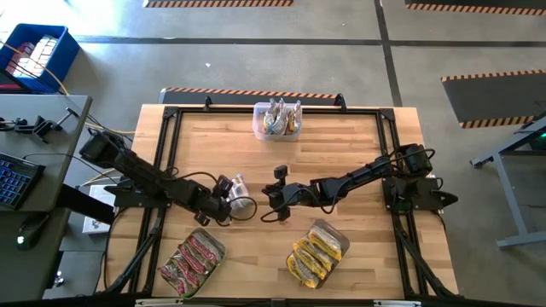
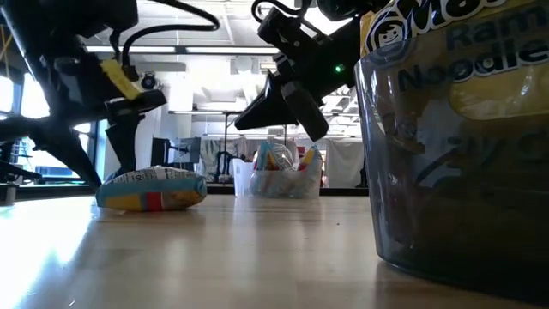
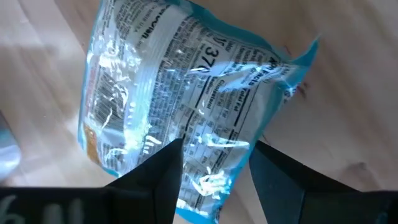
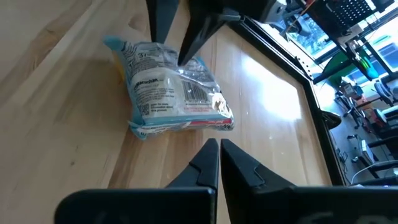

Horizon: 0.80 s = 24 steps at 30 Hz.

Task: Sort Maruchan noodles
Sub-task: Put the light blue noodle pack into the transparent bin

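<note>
A silver-and-blue Maruchan noodles packet (image 1: 241, 198) lies flat on the wooden table near its middle; it also shows in the low view (image 2: 153, 189). My left gripper (image 3: 217, 146) reaches it slanting down from the table's left. It is open, with one finger on each side of the packet's (image 3: 180, 93) end. My right gripper (image 4: 218, 144) is shut and holds nothing. It hangs just right of the packet (image 4: 174, 93), pointing at it (image 1: 271, 207). My left gripper straddles the packet's end nearest it (image 3: 205, 180), fingers slanting down from the table's left. The packet lies on the table. Whether the fingers (image 3: 163, 168) touch the wrapper, I cannot tell.
A clear tub (image 1: 277, 119) with several packets stands at the far edge. A tub of pink-red packets (image 1: 193, 260) sits near left and a tub of yellow packets (image 1: 317, 253) near right, the latter close before the low camera (image 2: 455, 154). Black frame rails (image 1: 171, 153) border the table.
</note>
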Tool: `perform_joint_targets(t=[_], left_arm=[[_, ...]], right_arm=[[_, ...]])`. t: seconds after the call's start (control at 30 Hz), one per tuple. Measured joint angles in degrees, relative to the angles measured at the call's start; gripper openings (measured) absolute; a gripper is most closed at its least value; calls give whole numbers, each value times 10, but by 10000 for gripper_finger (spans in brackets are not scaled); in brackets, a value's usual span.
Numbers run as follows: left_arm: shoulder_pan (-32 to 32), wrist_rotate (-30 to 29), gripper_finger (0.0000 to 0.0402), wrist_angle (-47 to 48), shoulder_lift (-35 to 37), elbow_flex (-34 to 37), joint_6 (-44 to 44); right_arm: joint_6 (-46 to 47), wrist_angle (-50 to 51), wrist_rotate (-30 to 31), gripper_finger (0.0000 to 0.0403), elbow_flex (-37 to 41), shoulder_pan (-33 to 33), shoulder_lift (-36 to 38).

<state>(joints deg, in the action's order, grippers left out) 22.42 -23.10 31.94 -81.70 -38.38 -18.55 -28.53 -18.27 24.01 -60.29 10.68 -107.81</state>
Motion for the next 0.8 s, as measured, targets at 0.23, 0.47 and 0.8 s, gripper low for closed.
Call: perform_joint_targets(t=[0.23, 0.47, 0.8], left_arm=[[12, -38, 170, -49, -2, 30, -1], [28, -122, 150, -117, -8, 34, -29], [19, -110, 10, -118, -8, 34, -123]], right_arm=[[0, -7, 0, 0, 0, -1, 0], [0, -9, 3, 0, 0, -1, 0], [-2, -4, 4, 0, 0, -1, 0]])
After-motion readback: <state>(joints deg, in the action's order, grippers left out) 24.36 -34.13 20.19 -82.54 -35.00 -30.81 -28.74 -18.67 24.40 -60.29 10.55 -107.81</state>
